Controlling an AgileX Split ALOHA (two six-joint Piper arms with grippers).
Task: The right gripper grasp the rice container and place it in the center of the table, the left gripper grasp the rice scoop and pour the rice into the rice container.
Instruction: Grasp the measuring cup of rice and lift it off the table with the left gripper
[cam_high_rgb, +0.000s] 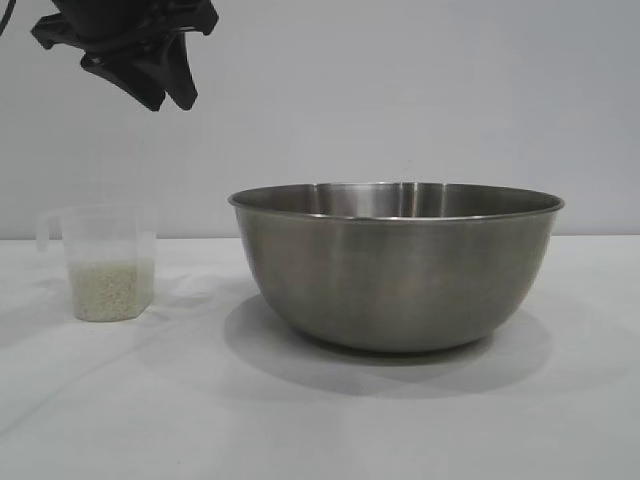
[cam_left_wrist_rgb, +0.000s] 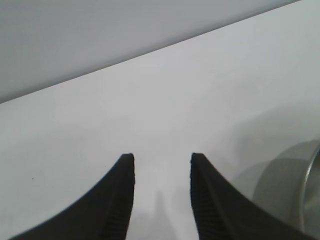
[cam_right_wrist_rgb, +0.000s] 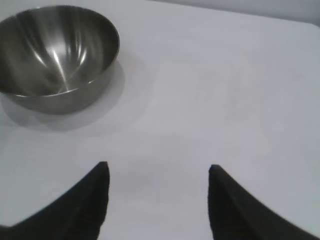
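Observation:
The rice container (cam_high_rgb: 396, 266), a large steel bowl, stands upright near the middle of the white table (cam_high_rgb: 320, 420); it is empty inside in the right wrist view (cam_right_wrist_rgb: 57, 55). To its left stands the rice scoop (cam_high_rgb: 105, 262), a clear cup about a third full of white rice (cam_high_rgb: 110, 290), its handle pointing left. High above the scoop hangs my left gripper (cam_high_rgb: 168, 95), open and empty; the left wrist view shows its fingers apart (cam_left_wrist_rgb: 162, 159) over bare cloth with the bowl's rim (cam_left_wrist_rgb: 300, 192) beside them. My right gripper (cam_right_wrist_rgb: 157, 170) is open, empty and well away from the bowl.
A plain grey wall rises behind the table. White cloth lies bare in front of the bowl and to its right.

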